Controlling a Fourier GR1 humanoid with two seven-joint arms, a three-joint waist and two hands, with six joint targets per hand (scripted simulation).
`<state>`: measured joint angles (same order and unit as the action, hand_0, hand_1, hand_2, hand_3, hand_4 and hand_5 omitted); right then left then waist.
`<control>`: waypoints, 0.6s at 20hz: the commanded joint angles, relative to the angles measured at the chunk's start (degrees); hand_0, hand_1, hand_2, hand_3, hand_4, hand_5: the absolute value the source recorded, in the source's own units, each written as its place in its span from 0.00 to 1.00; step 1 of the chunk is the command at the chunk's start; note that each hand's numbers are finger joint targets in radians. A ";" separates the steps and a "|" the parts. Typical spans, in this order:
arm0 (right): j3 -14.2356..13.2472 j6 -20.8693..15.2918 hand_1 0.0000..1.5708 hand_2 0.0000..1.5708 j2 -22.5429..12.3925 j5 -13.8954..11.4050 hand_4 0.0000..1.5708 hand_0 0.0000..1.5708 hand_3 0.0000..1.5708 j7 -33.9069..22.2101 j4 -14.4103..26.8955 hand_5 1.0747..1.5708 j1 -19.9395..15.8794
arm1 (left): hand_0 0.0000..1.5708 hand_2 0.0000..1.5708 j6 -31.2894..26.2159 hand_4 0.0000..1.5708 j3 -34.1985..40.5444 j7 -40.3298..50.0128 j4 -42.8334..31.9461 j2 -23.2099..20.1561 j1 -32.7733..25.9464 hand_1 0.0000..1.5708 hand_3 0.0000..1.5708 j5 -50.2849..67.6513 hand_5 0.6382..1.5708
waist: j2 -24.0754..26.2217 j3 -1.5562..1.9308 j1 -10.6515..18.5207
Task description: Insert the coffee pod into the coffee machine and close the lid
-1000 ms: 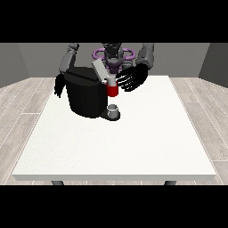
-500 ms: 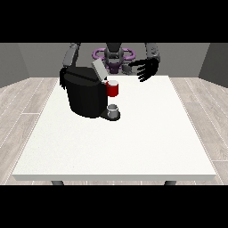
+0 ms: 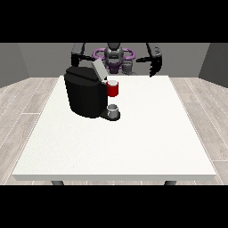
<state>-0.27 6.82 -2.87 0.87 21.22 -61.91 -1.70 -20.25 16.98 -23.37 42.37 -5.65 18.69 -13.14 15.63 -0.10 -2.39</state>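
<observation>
A black coffee machine (image 3: 84, 94) stands on the white table (image 3: 133, 138), left of the middle. Its grey lid (image 3: 99, 69) is tilted up. A red thing at the machine (image 3: 113, 88) sits at its front. Below that, a grey thing (image 3: 113, 110) rests on the machine's base. The hand at the view's right (image 3: 154, 67) hangs over the table's far edge, fingers relaxed and pointing down, holding nothing, well apart from the machine. The hand at the view's left (image 3: 74, 59) is raised above and behind the machine's top and mostly in view.
The robot's torso (image 3: 115, 57) stands behind the table's far edge. A wooden floor surrounds the table. The table's front edge (image 3: 116, 177) runs across the lower part of the view.
The hand at the view's right has drawn back from beside the red thing, rising and moving right to the table's far edge. The arm at the view's left has lifted higher behind the machine.
</observation>
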 commanded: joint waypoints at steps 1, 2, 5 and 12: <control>5.51 -0.40 0.00 0.00 2.18 -2.48 0.12 0.00 0.00 -3.95 -8.33 1.00 3.56 | 0.00 0.00 -0.87 0.21 0.61 1.15 0.18 0.26 -6.39 0.00 0.00 1.40 1.00 | 6.22 0.05 -1.51; 7.99 -2.98 0.00 0.00 2.75 -0.71 0.13 0.00 0.00 -5.69 -10.39 1.00 0.47 | 0.00 0.00 -3.54 0.21 1.34 -1.08 -0.96 -2.60 -7.99 0.00 0.00 1.71 1.00 | 6.40 0.01 -0.95; 10.26 -4.49 0.00 0.00 2.80 -2.04 0.15 0.00 0.00 -5.02 -16.46 1.00 1.80 | 0.00 0.00 -3.11 0.22 1.20 1.80 1.34 -2.06 -6.69 0.00 0.00 2.81 1.00 | 4.78 0.09 -1.56; 13.75 -7.51 0.00 0.00 2.82 -5.95 0.21 0.00 0.00 -15.14 -32.32 1.00 -1.53 | 0.00 0.00 -2.81 0.14 1.53 -2.84 4.72 -3.20 -10.26 0.00 0.00 4.48 1.00 | 0.43 0.08 -2.30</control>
<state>11.17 1.04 -0.80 -3.21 10.52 -85.95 -2.74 -22.29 18.18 -24.94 44.98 -7.63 9.25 -10.10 18.82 -0.04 -4.22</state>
